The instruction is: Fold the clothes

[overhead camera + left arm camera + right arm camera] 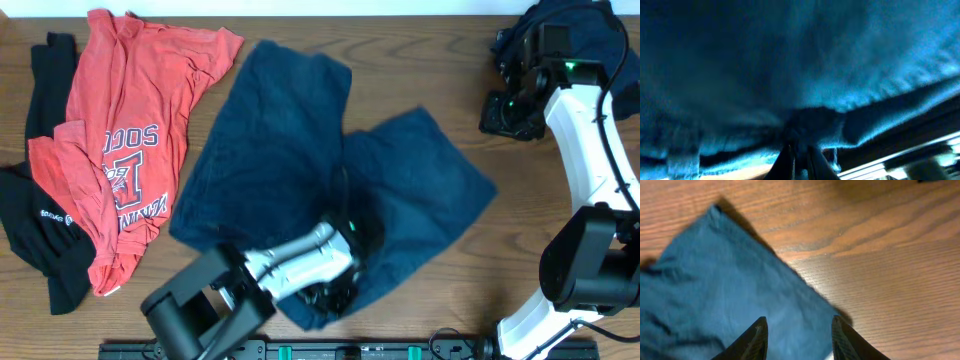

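Note:
A dark blue garment (300,160) lies spread across the middle of the table, its right half folded over at an angle. My left gripper (343,285) is at its near edge, shut on a bunched fold of the blue fabric (810,120); in the left wrist view the fingers (800,155) pinch the cloth together. My right gripper (505,105) is at the far right, open and empty. In the right wrist view its fingers (799,330) hover over a corner of blue cloth (715,290) on the wood.
A red T-shirt (130,120) lies crumpled at the left, with a black garment (45,230) beside it at the table's left edge. A dark navy garment (575,30) is heaped at the far right corner. Bare wood (430,60) shows between the blue garment and the right arm.

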Action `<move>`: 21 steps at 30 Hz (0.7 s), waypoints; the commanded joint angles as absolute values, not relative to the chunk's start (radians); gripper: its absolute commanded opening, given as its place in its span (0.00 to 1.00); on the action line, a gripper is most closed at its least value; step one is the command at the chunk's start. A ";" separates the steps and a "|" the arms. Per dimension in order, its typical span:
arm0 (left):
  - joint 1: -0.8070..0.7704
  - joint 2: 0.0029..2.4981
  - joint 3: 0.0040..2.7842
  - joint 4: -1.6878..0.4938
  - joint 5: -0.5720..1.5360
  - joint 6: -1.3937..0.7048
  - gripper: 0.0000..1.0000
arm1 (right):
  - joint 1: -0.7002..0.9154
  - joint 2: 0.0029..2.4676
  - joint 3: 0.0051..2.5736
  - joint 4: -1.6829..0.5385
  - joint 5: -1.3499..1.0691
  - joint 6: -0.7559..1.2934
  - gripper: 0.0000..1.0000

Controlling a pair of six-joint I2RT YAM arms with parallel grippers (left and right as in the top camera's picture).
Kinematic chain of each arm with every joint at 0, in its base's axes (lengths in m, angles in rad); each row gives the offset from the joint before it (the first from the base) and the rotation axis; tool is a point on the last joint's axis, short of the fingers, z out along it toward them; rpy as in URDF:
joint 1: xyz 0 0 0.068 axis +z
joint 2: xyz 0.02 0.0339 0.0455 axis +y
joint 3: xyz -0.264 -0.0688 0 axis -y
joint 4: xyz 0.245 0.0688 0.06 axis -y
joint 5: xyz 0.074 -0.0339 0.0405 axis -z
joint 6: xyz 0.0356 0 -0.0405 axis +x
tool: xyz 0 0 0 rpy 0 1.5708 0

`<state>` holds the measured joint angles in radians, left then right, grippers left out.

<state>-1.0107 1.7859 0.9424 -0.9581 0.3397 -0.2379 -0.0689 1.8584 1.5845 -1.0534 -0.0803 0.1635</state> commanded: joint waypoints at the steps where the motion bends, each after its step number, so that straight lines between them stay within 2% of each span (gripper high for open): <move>1: -1.058 1.801 0.909 -0.955 0.351 -0.364 0.06 | -0.054 1.859 1.542 -1.029 -0.117 0.148 0.40; 10: -1.050 1.728 0.917 -0.967 0.352 -0.422 0.06 | 0.015 1.859 1.539 -0.882 -0.266 -0.021 0.46; 12: -1.044 1.703 0.929 -0.974 0.352 -0.425 0.21 | 0.041 1.859 1.546 -0.840 -0.270 -0.025 0.49; 14: -1.031 1.679 0.940 -0.987 0.347 -0.424 0.57 | 0.068 1.859 1.547 -0.768 -0.289 -0.024 0.51; 15: -1.021 1.667 0.944 -0.992 0.343 -0.424 0.70 | 0.081 1.859 1.547 -0.727 -0.303 -0.023 0.52; 17: -0.980 1.639 0.957 -1.022 0.314 -0.425 0.88 | 0.116 1.859 1.547 -0.641 -0.300 -0.009 0.52; 18: -0.953 1.626 0.966 -1.040 0.297 -0.424 0.93 | 0.134 1.859 1.547 -0.599 -0.290 0.009 0.52; 21: -0.842 1.582 1.003 -1.078 0.270 -0.424 0.99 | 0.181 1.865 1.547 -0.488 -0.288 0.045 0.52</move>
